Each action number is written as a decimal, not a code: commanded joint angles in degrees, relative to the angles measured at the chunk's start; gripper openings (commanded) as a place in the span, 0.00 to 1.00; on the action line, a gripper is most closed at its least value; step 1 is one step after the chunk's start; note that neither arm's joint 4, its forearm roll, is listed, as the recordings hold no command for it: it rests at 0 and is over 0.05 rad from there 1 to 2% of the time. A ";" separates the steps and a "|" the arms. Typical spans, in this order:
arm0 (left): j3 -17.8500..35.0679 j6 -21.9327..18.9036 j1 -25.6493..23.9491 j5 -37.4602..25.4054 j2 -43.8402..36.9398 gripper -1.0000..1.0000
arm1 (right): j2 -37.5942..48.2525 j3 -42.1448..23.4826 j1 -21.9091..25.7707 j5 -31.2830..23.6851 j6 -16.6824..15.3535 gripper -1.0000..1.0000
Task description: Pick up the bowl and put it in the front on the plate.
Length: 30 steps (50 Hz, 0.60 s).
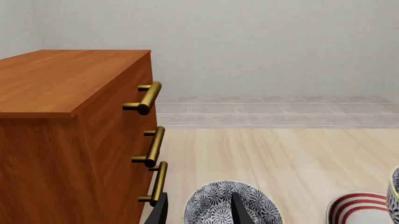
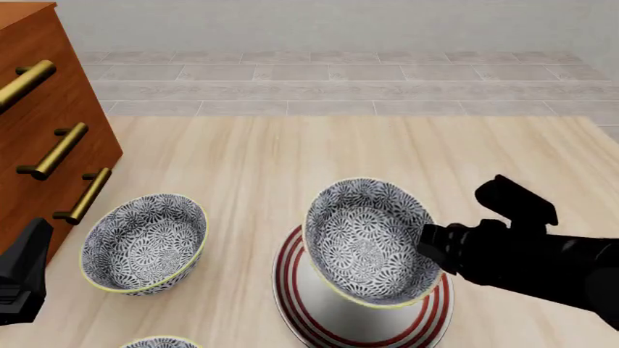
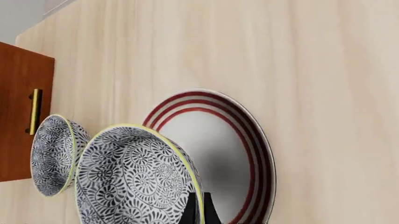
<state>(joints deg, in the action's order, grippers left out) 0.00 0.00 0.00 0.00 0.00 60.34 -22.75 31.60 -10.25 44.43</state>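
The bowl [image 2: 363, 232] [image 3: 131, 177], patterned in blue-grey with a yellow-green rim, hangs tilted just above the plate [image 2: 288, 286] [image 3: 243, 154], a white plate with red rings. My right gripper [image 2: 430, 255] [image 3: 197, 211] is shut on the bowl's rim on its right side. Whether the bowl's underside touches the plate I cannot tell. In the left wrist view, the left gripper [image 1: 199, 212] stands open, its fingers apart in front of a second, similar bowl [image 1: 215, 200], and the plate [image 1: 355, 207] shows near the corner.
A look-alike bowl [image 2: 145, 243] [image 3: 53, 154] sits on the table left of the plate, and the rim of a third bowl [image 2: 159, 342] shows at the near edge. A wooden drawer cabinet [image 2: 39, 138] [image 1: 56, 116] with brass handles stands at the left. The left arm [image 2: 25, 275] sits by it.
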 commanded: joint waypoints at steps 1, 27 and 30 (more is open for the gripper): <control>0.00 0.00 0.00 0.00 0.00 1.00 | 1.99 2.32 1.17 3.45 1.31 0.00; 0.00 0.00 0.00 0.00 0.00 1.00 | 7.08 5.79 3.25 10.80 2.93 0.00; 0.00 0.00 0.00 0.00 0.00 1.00 | 7.80 5.64 3.14 11.28 2.84 0.00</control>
<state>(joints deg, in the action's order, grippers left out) 0.00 0.00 0.00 0.00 0.00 66.19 -17.25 34.33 -1.26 46.92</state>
